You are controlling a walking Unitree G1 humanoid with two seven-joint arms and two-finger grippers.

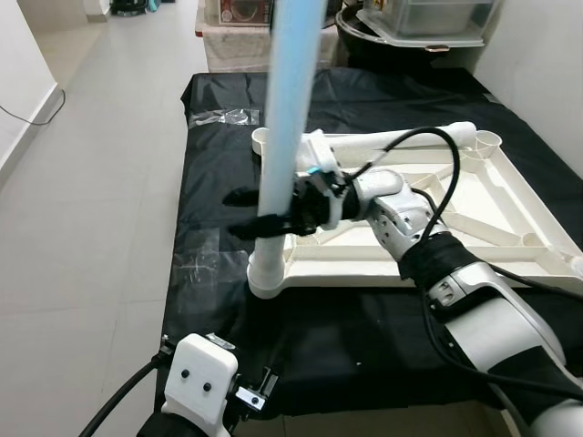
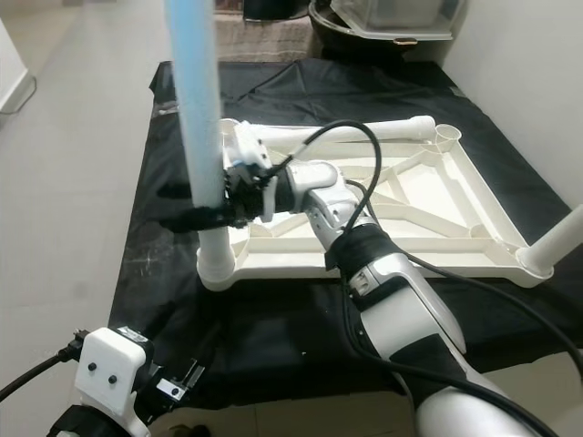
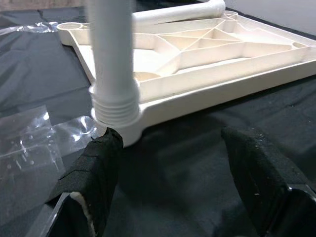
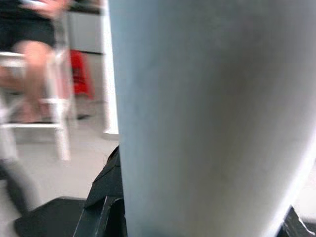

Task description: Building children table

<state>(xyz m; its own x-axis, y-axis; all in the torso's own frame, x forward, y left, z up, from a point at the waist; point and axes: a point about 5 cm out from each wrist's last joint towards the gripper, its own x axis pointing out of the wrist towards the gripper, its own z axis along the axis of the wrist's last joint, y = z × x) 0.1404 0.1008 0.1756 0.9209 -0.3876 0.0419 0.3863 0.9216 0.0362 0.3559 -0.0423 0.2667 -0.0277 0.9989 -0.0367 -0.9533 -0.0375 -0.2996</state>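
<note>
Black sheet [image 1: 219,264] at frame centre carries upturned tabletop [image 1: 474,228]; right hand [image 1: 260,212] pinches upright leg [image 1: 290,109], seating it into corner socket; left hand [image 3: 177,168] spread, idle.

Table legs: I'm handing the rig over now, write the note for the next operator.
Right gripper: shut on the upright leg standing in the near-left socket of the upside-down tabletop.
Left gripper: open, low by that corner, holding nothing.
Done: this leg is seated in its socket; another stands at the near-right corner.
Left: a third leg lies along the far edge; both far sockets are empty.
</note>
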